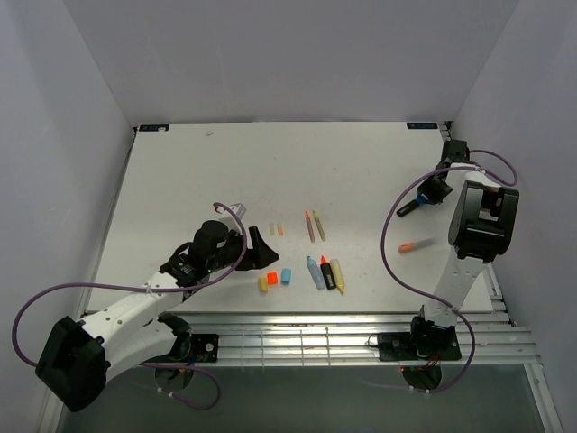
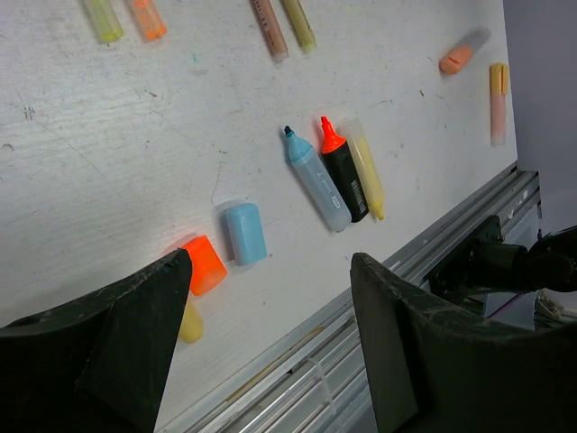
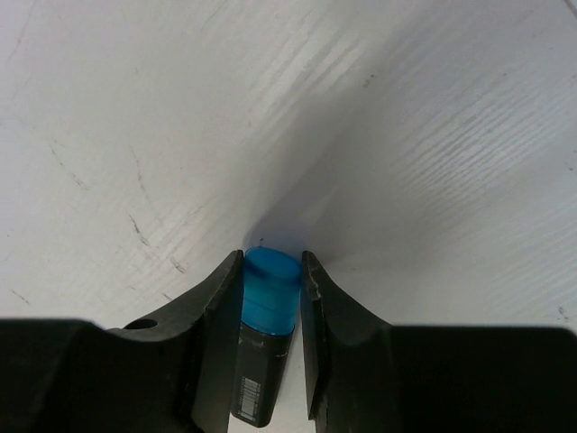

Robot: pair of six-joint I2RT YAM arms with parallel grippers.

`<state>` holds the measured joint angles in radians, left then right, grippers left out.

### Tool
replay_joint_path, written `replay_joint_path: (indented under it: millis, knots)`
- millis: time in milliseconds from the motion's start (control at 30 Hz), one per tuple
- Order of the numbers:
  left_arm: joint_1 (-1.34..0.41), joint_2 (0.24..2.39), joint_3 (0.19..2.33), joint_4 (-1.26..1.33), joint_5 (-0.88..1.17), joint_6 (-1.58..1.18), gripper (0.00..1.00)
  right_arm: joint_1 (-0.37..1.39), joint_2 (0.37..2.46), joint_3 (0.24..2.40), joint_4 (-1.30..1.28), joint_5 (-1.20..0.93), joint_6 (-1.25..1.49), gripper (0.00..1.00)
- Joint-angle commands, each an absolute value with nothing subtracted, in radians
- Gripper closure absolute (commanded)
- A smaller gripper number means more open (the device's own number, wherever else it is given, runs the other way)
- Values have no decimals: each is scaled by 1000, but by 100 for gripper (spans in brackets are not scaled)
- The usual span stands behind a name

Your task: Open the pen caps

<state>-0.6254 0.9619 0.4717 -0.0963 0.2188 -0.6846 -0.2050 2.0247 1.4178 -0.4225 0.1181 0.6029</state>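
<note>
My right gripper (image 3: pixel 272 262) is shut on the blue cap (image 3: pixel 270 289) of a black marker (image 3: pixel 257 379), close above the white table. In the top view the right gripper (image 1: pixel 424 196) holds the marker (image 1: pixel 407 209) at the far right. My left gripper (image 2: pixel 270 262) is open and empty; in the top view the left gripper (image 1: pixel 259 245) is just behind three loose caps. These are a light blue cap (image 2: pixel 245 233), an orange cap (image 2: pixel 206 264) and a yellow cap (image 2: pixel 189 323), partly behind my left finger. Two tiny pale caps (image 2: pixel 126 18) lie farther off.
Three uncapped markers lie side by side: blue (image 2: pixel 315 179), black with an orange tip (image 2: pixel 343 169), and yellow (image 2: pixel 368 176). Two thin stick pens (image 1: pixel 314 225) lie behind them. A capped orange marker (image 1: pixel 415 244) lies at the right. The table's near edge and metal rails (image 2: pixel 379 298) are below my left gripper.
</note>
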Motion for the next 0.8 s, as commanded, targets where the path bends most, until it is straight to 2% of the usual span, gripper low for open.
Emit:
replay_joint_path:
  millis: [0, 233, 467, 767]
  knots:
    - [-624, 956, 466, -86, 195, -678, 19, -190, 2046, 1453, -400, 77, 655, 92]
    - [-624, 954, 472, -89, 189, -681, 18, -183, 2010, 1462, -353, 8, 701, 92]
    - [-624, 960, 479, -80, 190, -704, 19, -157, 1885, 1387, -261, -80, 678, 92]
    - [-624, 942, 555, -104, 245, -741, 19, -17, 1712, 1333, -275, -117, 611, 92]
